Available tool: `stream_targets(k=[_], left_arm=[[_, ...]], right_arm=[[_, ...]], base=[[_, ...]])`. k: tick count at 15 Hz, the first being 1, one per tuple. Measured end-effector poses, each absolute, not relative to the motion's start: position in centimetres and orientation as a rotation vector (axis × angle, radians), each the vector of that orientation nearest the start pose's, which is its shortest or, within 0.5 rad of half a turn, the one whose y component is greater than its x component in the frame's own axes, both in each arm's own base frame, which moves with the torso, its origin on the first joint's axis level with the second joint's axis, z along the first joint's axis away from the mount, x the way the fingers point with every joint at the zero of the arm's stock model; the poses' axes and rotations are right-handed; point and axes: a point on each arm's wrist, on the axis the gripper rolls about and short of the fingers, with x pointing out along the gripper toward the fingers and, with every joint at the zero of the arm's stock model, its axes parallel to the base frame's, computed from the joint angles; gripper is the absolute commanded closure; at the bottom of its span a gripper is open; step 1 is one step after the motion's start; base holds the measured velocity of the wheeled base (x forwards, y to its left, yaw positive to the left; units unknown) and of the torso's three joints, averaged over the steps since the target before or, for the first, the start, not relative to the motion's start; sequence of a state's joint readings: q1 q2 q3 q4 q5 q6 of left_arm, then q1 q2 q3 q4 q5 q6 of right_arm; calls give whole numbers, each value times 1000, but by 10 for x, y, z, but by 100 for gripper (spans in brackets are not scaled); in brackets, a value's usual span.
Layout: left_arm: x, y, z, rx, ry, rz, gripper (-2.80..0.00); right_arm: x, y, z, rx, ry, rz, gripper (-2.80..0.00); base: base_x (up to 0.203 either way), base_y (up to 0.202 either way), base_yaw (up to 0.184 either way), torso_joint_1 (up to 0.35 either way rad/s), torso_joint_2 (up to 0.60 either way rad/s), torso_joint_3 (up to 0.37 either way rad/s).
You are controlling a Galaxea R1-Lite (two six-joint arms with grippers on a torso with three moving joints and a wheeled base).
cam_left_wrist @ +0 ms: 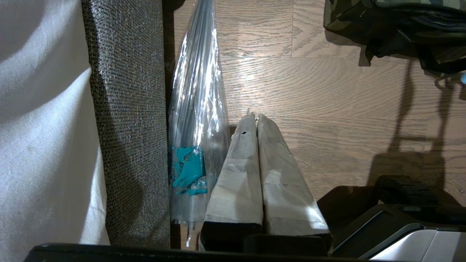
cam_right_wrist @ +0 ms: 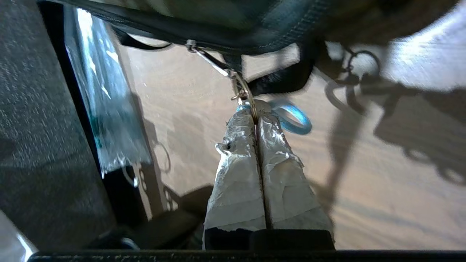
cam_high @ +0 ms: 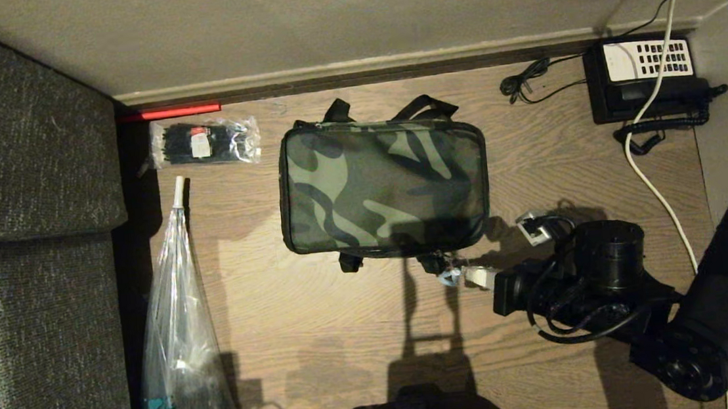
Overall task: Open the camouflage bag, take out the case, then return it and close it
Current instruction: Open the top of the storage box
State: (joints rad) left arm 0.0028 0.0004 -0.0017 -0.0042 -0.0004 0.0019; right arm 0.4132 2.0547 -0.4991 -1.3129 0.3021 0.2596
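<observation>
Camouflage bag (cam_high: 383,188) is lying zipped at frame centre. Right gripper (cam_right_wrist: 256,115) is pinching the metal clip (cam_right_wrist: 243,92) with fingertips only; pulling askew is risking slip-off or dragging the bag.

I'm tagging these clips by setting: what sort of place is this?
Probably a hotel room or bedroom corner: wood-look floor along a wall, a corded desk telephone on the floor, and grey woven upholstery with white bedding beside it.
</observation>
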Motion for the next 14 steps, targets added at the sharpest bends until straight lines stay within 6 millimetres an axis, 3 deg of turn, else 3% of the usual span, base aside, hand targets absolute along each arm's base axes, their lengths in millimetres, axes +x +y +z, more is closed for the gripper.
stream_targets(k=[14], left_arm=[[-23,0,76,2,-6,2,0]], right_arm=[[290,91,95,265,317,626,0]], base=[[0,0,0,0,0,0]])
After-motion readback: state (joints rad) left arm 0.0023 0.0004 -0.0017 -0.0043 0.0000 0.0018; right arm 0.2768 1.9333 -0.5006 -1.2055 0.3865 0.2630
